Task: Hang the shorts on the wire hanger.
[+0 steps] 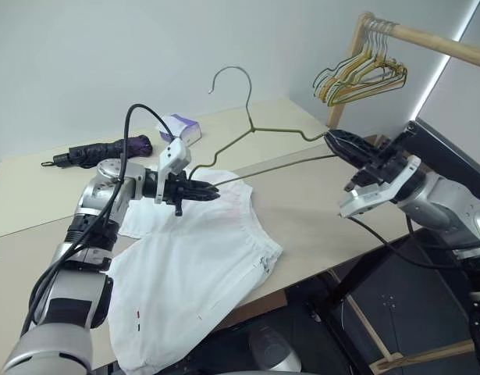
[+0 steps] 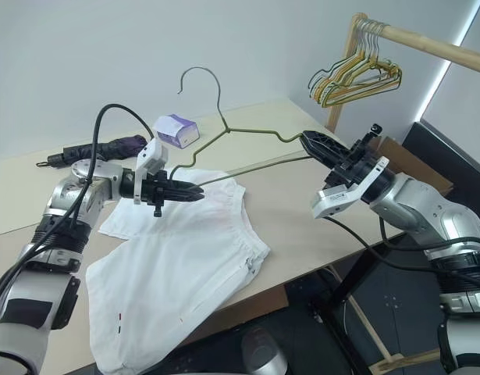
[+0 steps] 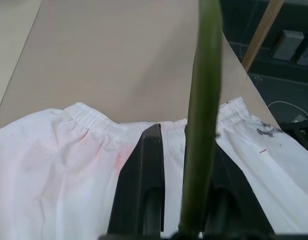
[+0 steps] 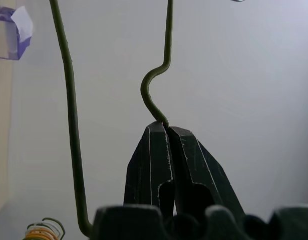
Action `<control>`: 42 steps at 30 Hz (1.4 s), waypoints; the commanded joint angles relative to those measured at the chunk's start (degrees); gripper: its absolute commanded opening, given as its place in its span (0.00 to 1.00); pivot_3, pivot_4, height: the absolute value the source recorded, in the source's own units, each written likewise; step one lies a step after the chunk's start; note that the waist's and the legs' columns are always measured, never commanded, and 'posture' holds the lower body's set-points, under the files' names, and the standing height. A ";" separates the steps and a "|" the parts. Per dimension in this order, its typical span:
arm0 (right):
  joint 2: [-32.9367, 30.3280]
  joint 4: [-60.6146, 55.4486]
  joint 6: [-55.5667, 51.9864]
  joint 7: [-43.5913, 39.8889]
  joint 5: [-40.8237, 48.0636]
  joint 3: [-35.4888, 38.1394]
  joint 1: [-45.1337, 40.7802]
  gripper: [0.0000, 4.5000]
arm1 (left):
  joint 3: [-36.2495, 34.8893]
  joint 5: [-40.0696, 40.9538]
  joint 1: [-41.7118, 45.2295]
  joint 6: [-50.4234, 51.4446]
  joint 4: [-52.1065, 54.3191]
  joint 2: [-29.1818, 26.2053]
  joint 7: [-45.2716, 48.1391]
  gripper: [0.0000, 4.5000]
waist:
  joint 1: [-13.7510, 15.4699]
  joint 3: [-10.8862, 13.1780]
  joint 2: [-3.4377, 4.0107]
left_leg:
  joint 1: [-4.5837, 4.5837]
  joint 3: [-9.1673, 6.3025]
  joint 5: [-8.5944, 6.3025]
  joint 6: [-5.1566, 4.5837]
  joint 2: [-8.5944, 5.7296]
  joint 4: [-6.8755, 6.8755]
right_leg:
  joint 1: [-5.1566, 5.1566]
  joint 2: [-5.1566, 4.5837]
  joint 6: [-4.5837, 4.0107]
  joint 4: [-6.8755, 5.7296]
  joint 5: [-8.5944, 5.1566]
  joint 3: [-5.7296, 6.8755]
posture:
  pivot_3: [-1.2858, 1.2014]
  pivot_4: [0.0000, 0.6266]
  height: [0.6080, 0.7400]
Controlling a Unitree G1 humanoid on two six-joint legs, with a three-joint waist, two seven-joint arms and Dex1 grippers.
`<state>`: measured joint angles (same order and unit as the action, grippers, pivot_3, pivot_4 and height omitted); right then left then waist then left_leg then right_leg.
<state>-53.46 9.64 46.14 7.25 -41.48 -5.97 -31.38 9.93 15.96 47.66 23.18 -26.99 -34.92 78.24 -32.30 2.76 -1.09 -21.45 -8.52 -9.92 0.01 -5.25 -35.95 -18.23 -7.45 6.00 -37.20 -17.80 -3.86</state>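
The white shorts [image 1: 193, 266] lie flat on the beige table [image 1: 302, 211], waistband toward the right. My left gripper [image 1: 212, 190] points at the waistband with its fingers drawn nearly together, and nothing sits in the narrow gap. The wire hanger [image 1: 250, 125] is held up over the table, hook upward. Its bottom bar [image 3: 204, 100] runs just above my left gripper. My right gripper [image 1: 333, 141] is shut on the hanger's right shoulder bend [image 4: 154, 85].
A folded purple umbrella [image 1: 107, 151] and a small purple-and-white box [image 1: 181, 126] lie at the back of the table. Several yellow and green hangers [image 1: 360, 78] hang on a wooden rail [image 1: 435, 43] at the right. The table's front edge runs under the shorts.
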 commanded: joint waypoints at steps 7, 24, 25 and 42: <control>0.15 -0.21 3.45 -4.69 4.50 0.86 -1.90 0.21 | -2.34 0.59 -0.77 1.69 3.25 -1.89 -0.98 0.17 | 0.06 0.00 0.00 | 0.01 0.01 0.00 0.00 0.00 0.00 | 0.00 0.00 0.00 0.00 0.00 0.00 | 0.32 0.00 1.00; 0.97 -0.44 2.21 -11.19 4.63 0.22 0.82 0.99 | -3.40 0.97 -5.22 2.75 7.99 -1.80 -2.01 0.17 | 0.25 0.00 0.00 | 0.01 -0.01 0.00 0.00 0.00 0.00 | 0.01 0.00 0.01 0.00 0.01 -0.01 | 0.32 0.00 1.00; 0.82 -0.61 1.63 -12.66 5.03 0.10 1.32 0.99 | -3.30 0.93 -5.77 2.72 8.41 -1.83 -1.94 0.17 | 0.25 0.00 0.00 | 0.02 0.00 0.00 0.00 0.00 0.00 | 0.02 0.00 0.01 0.00 0.01 -0.01 | 0.32 0.00 1.00; -6.23 -4.31 2.68 -37.34 20.67 -4.07 8.16 0.01 | -2.71 0.49 -7.60 2.23 10.52 -2.21 -0.69 0.17 | 0.24 -0.01 -0.04 | 0.00 0.05 -0.01 0.00 0.03 -0.01 | 0.05 -0.01 0.03 0.07 0.03 0.00 | 0.32 0.00 1.00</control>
<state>-59.16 7.26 48.34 -28.84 -23.61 -10.81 -22.45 7.89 15.97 39.74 26.25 -18.22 -36.25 77.16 -32.06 2.75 -1.13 -21.45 -8.46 -9.93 0.01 -5.20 -35.97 -18.18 -7.46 6.04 -37.13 -17.77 -3.87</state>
